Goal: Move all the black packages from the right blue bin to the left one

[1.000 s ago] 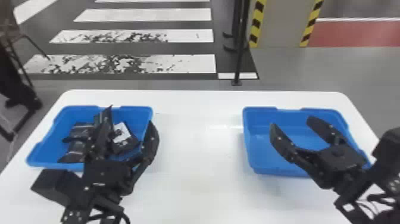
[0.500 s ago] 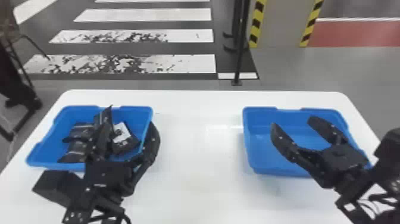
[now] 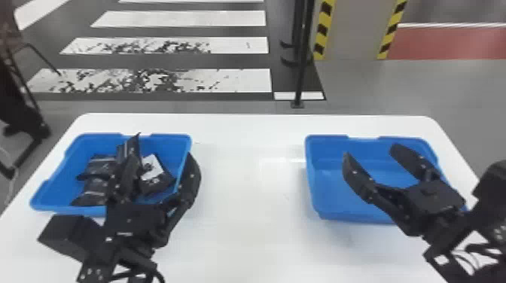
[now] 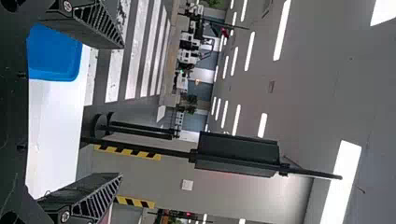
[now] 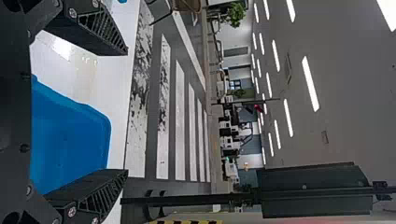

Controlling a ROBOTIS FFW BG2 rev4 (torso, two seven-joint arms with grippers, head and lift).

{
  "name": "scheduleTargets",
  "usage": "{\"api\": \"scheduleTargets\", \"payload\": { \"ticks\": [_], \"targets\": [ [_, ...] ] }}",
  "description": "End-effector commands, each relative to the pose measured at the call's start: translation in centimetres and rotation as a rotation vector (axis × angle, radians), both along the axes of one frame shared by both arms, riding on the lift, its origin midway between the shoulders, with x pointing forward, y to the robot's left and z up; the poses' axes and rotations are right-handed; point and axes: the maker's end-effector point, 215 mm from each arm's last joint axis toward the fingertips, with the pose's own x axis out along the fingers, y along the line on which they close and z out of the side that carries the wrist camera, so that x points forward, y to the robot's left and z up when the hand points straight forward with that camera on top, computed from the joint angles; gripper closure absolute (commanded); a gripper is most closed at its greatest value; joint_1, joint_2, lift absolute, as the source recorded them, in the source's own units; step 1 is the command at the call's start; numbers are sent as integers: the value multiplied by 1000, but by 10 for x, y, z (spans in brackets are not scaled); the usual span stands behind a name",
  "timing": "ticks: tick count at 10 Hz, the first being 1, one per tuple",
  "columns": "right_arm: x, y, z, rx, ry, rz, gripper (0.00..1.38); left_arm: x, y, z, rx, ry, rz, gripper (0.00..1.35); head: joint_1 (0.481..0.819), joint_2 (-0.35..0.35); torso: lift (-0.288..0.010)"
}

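1. Black packages (image 3: pixel 99 165) lie bunched in the left blue bin (image 3: pixel 60 182); one stands up against the rest.
2. White label (image 3: pixel 151 168) with dark marks faces up on the package (image 3: pixel 156 184) at the right of the bunch; its print is too small to read. Pale lines cross some of the other wrappers.
3. Left gripper (image 3: pixel 161 162) has its jaws spread wide, holding nothing. In the head view one finger overlaps the packages and the other overlaps the bin's right edge.
4. Right gripper (image 3: pixel 371 150) is likewise wide apart and holds nothing, seen against the right blue bin (image 3: pixel 320 188).
5. Both bins rest on a white table (image 3: pixel 256 233), well apart.
6. Yellow-and-black stripes (image 3: pixel 322 34) mark a grey panel (image 3: pixel 357 34) beyond.
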Motion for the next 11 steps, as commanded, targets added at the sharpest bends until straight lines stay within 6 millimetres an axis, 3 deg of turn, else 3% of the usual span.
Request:
{"api": "scheduleTargets", "payload": {
  "ticks": [1, 11],
  "targets": [
    [0, 1, 0, 1, 0, 1, 142, 0, 0, 2, -1, -5, 1, 90, 695, 23, -174],
    [-1, -3, 6, -4, -10, -26, 142, -1, 8, 7, -12, -32, 17, 96, 695, 28, -174]
  ]
}}
